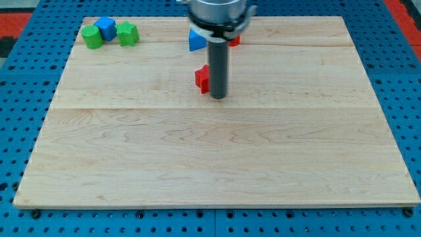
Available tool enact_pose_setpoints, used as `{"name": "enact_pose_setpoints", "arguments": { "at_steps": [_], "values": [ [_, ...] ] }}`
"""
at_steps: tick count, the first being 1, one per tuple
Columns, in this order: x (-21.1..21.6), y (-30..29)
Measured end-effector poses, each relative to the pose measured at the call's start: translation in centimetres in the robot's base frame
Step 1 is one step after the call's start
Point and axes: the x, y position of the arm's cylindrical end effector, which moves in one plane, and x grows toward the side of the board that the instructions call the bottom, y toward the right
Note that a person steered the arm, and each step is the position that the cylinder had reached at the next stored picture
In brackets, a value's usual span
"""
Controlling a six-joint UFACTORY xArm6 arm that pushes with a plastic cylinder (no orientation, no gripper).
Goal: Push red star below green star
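Red star [202, 78] is what you have to move, and it sits just left of the rod, touching or nearly touching it, a little above the board's [217, 164] middle and partly hidden by the rod. You have no jaws to report here: the arm ends in a bare rod, so nothing is grasped or let go, and contact is all you get. My tip [218, 97] rests on the wood at the star's right and slightly lower edge.

Moving outward, a blue block [196, 41], wedge-like in shape, lies above the star near the view's top, and another red block [234, 39] peeks out behind the rod's housing; its shape is hidden. Far off at the view's top left stand a green block [93, 36], a blue cube [104, 27] and a second green block [127, 33]; which one is the green star you cannot tell from here.

That doubt is your first risk: pick the wrong green piece and the star ends below the wrong neighbour. Second, the push is long and leftward, and an off-centre contact could let the star spin and slip off the tip. Third, arriving too high would knock the cluster apart.
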Motion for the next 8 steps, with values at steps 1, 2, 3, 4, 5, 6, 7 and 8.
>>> {"name": "enact_pose_setpoints", "arguments": {
  "at_steps": [1, 2, 3, 4, 5, 6, 7, 8],
  "values": [
    [-2.1, -2.4],
    [-6.4, -8.7],
    [-8.2, -14.2],
    [-8.0, -14.3],
    [-7.6, -15.9],
    [-11.7, -18.6],
    [-12.6, -19.2],
    [-12.6, -19.2]
  ]
}}
